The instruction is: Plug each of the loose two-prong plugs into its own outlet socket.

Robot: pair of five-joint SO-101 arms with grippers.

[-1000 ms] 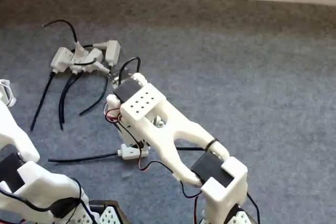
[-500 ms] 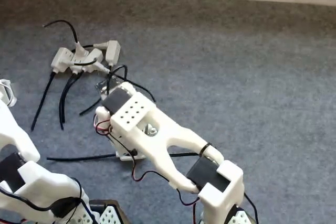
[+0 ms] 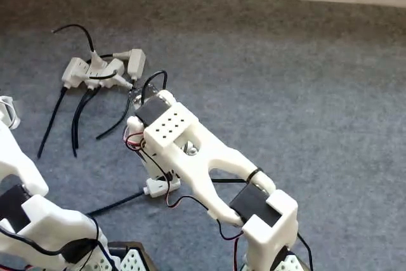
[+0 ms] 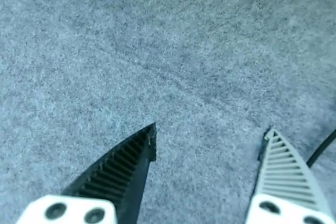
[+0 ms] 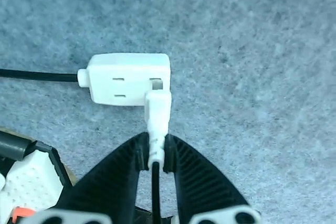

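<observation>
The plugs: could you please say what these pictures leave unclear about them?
- Prongs: in the right wrist view, the body of the held plug covers them at the outlet socket, so seating is unclear.
- Held plug, high view: the right arm covers it.
- Far plug cluster, high view: too small to judge.

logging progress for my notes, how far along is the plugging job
Looks done: the cluster of plugs and sockets far back seems joined. In hand: the right gripper holds a white plug against the outlet socket; whether it is seated, I cannot tell. To do: seating it; the left gripper hangs open over carpet.
</observation>
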